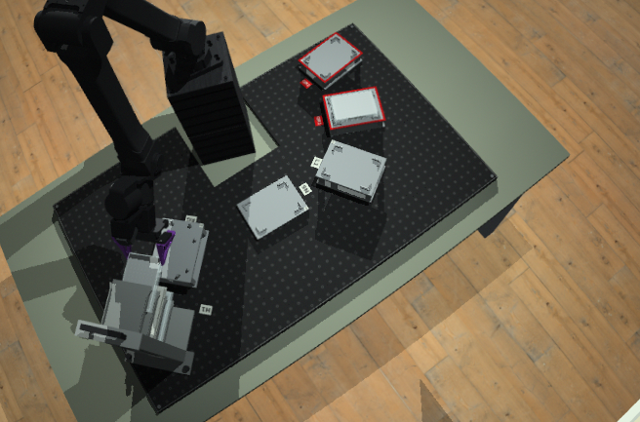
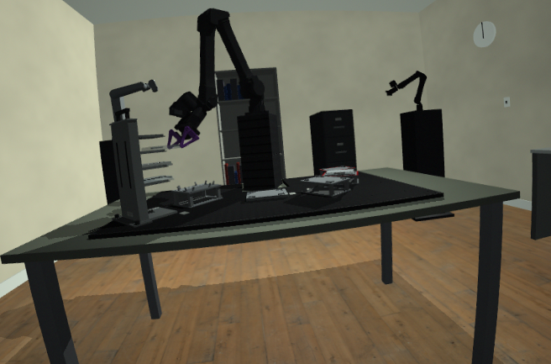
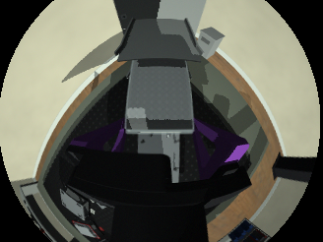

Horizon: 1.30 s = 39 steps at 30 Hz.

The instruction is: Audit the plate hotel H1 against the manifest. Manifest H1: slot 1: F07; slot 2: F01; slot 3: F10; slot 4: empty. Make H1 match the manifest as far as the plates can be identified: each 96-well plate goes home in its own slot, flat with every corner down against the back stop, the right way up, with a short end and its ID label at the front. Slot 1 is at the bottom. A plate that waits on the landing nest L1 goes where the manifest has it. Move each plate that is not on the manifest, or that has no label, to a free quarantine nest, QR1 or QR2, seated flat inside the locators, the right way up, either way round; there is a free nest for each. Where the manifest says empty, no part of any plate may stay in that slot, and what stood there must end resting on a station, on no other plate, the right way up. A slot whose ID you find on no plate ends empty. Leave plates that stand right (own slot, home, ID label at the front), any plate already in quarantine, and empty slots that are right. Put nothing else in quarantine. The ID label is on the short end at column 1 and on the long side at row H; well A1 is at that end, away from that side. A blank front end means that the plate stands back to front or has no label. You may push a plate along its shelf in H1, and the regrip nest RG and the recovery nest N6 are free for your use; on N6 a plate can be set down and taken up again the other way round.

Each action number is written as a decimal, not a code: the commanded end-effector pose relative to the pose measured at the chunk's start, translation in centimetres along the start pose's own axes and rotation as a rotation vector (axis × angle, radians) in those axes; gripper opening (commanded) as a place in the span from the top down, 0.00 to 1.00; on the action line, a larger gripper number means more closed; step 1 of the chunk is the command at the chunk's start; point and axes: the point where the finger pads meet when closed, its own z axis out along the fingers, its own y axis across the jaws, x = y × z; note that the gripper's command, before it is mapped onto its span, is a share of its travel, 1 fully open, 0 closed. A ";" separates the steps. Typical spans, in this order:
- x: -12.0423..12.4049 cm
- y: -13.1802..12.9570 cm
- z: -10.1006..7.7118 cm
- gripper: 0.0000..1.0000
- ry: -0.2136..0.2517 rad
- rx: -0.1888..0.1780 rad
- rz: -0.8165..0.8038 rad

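Note:
My gripper is shut on a pale grey plate, its purple fingers on the long sides near the front end. The plate is level and right in front of the hotel H1, its far end under the top shelf; its front part sticks out. No ID can be read on it. Lower shelves of H1 show in the exterior view, but their plates cannot be told apart. A white plate sits in the nearer red-rimmed quarantine nest. The other red-rimmed nest is empty.
The regrip nest RG stands just beside H1, with upright pegs. The low nest N6 and the raised landing nest L1 carry no plate. The arm's pedestal stands behind RG and N6.

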 end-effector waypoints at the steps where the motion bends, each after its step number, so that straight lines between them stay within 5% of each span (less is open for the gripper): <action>1: -1.4 0.0 0.2 0.14 -0.031 0.002 0.001; 39: -1.4 0.4 2.5 0.14 -0.010 -0.004 0.007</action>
